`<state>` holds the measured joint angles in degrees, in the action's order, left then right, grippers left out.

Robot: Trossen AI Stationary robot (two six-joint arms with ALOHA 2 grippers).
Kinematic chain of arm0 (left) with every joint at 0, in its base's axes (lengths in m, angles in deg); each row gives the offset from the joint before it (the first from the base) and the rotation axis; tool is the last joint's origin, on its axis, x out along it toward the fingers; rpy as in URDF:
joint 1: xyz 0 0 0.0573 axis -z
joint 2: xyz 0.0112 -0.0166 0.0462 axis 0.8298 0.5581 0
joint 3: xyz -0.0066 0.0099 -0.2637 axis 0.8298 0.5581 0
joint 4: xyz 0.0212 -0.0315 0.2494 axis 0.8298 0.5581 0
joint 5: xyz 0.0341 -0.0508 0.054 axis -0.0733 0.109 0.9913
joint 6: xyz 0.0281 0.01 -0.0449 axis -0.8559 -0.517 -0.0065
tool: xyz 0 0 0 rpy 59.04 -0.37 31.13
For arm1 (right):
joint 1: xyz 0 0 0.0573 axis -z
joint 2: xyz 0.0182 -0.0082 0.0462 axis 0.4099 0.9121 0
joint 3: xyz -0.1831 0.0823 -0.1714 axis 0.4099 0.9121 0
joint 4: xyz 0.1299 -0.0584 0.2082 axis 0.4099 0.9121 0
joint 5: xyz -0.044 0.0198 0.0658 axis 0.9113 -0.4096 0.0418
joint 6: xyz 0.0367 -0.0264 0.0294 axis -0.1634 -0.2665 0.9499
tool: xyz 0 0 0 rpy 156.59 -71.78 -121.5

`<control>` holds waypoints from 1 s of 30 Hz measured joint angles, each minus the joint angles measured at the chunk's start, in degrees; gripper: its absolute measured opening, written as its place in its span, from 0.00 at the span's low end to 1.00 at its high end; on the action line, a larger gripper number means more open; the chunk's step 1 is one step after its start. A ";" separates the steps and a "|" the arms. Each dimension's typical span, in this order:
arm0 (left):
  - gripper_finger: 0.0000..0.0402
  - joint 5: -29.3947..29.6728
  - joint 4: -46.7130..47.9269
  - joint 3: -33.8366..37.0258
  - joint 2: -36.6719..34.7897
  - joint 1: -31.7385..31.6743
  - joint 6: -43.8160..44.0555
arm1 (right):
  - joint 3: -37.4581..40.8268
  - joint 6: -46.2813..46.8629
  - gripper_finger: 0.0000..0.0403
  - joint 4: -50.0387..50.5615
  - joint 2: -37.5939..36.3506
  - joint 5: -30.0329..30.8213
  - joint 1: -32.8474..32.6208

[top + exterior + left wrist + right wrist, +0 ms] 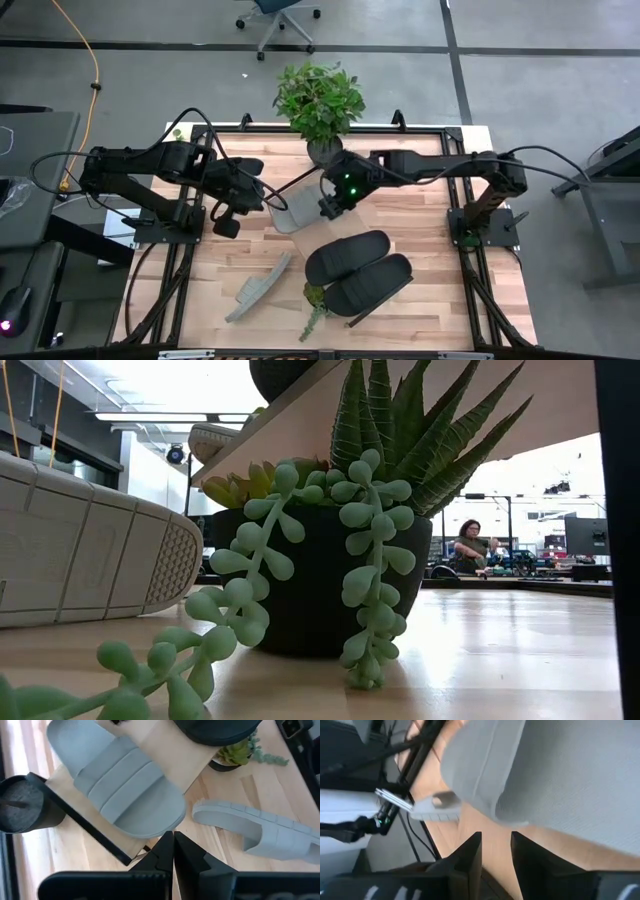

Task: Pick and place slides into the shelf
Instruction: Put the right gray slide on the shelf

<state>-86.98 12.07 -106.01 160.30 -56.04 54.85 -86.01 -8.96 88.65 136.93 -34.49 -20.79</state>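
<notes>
We see both arms reaching inward over the worktop (420, 300), their wrists near the middle. The left gripper (173, 851) hangs just beside the near edge of the shelf (165, 757), its jaws pressed together and holding nothing. The right gripper (495, 851) hovers close over a light grey slide (560, 775) on the shelf; its jaws stand a little apart, and we cannot tell whether they grip anything. We count four slides: that grey one (125, 780) lying flat on the pale wooden shelf, a second grey one (258, 287) tipped on its side on the worktop, and two black ones (358, 270) side by side. We also count two plants: a leafy one (320, 100) and a small succulent (330, 550).
</notes>
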 joint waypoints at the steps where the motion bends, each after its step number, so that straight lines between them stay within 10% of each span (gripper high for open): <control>1: 0.01 0.49 0.00 0.00 0.00 0.00 0.00 | 0.02 0.15 0.21 0.01 0.47 -0.27 -0.21; 30: 0.01 0.81 0.04 0.00 0.00 0.00 0.00 | 0.02 0.78 0.15 -3.16 1.46 13.98 0.69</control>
<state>-86.17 12.11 -106.01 160.30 -56.04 54.85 -85.99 -8.18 85.49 138.39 -20.51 -20.09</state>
